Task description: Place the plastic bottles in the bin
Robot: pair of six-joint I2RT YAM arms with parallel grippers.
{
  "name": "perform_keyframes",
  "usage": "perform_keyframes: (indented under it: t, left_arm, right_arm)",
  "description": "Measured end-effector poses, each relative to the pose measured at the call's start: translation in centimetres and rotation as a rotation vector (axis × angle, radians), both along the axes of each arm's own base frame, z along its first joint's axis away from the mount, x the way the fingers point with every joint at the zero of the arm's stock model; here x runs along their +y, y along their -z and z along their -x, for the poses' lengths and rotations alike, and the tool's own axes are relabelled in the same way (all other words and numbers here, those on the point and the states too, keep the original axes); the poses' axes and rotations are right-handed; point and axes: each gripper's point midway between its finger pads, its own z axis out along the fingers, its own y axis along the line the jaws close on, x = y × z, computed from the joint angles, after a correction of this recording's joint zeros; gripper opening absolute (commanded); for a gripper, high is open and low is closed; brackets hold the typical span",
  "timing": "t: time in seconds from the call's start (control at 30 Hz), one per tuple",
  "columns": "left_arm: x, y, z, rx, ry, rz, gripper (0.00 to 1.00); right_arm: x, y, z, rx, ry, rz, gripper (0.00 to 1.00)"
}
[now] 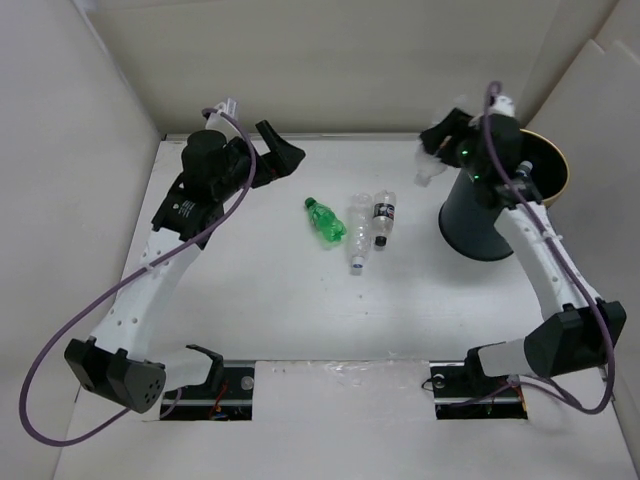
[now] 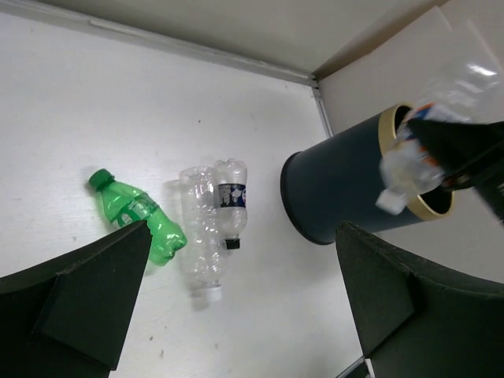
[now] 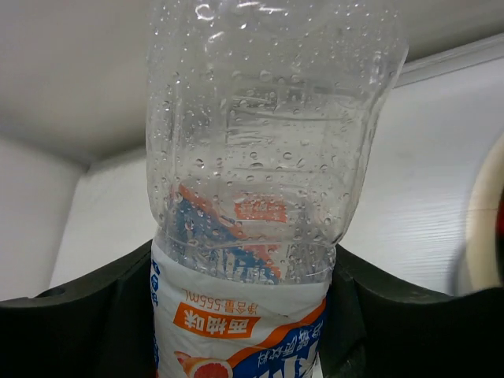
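Note:
Three plastic bottles lie side by side mid-table: a green one (image 1: 325,221) (image 2: 138,216), a clear one (image 1: 358,232) (image 2: 201,228) and a black-labelled one (image 1: 382,218) (image 2: 231,201). The dark bin (image 1: 500,205) (image 2: 339,189) with a tan rim stands at the right. My right gripper (image 1: 445,145) (image 3: 240,315) is shut on a fourth bottle (image 1: 428,170) (image 3: 260,157) (image 2: 405,161), clear with a white, blue and orange label, held in the air by the bin's left rim. My left gripper (image 1: 285,148) (image 2: 244,299) hangs open and empty at the back left, above the table.
White walls close in the table at the back and both sides. The right arm (image 1: 545,260) curves around the bin's near side. The left arm's purple cable (image 1: 60,340) loops out over the left edge.

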Motion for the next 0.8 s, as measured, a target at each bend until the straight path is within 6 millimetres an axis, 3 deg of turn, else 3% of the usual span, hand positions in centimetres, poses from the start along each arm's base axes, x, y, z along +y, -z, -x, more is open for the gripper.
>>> perform_keyframes:
  t: [0.07, 0.13, 0.27, 0.33, 0.37, 0.4, 0.6, 0.7, 0.8]
  left_arm:
    - [-0.1, 1.4, -0.1, 0.020, 0.004, -0.016, 1.00]
    - [-0.3, 2.9, -0.1, 0.047, 0.016, -0.035, 1.00]
    - [-1.1, 5.0, -0.7, 0.087, 0.046, -0.051, 1.00]
    - [-1.4, 6.0, -1.0, 0.103, 0.056, -0.057, 1.00]
    - [-1.5, 6.5, -1.1, 0.111, 0.061, -0.059, 1.00]
    - [-1.7, 7.0, -1.2, 0.118, 0.069, -0.060, 1.00]
    - [-2.4, 9.9, -2.1, 0.184, 0.084, -0.073, 1.00]
    - [-2.6, 12.0, -2.7, 0.239, 0.079, -0.083, 1.00]
    - [-2.9, 14.0, -3.1, 0.299, 0.071, -0.092, 1.00]
  right_arm:
    - [-6.4, -1.2, -0.8, -0.010, 0.180, 0.000, 0.00]
    - [-10.9, -2.0, -0.8, -0.013, 0.301, -0.004, 0.00]
    - [-18.2, -2.1, -0.5, 0.002, 0.486, -0.027, 0.02]
    - [-21.2, -1.6, 0.0, 0.028, 0.576, -0.033, 0.15]
    - [-22.1, -1.3, 0.1, 0.041, 0.608, -0.032, 0.38]
    - [-23.0, -1.0, 0.2, 0.053, 0.640, -0.031, 0.81]
    - [-25.1, 1.3, 0.3, 0.129, 0.755, -0.022, 1.00]
    - [-25.6, 2.3, 0.8, 0.174, 0.819, -0.003, 1.00]
    - [-26.0, 1.8, 1.6, 0.189, 0.885, 0.019, 1.00]
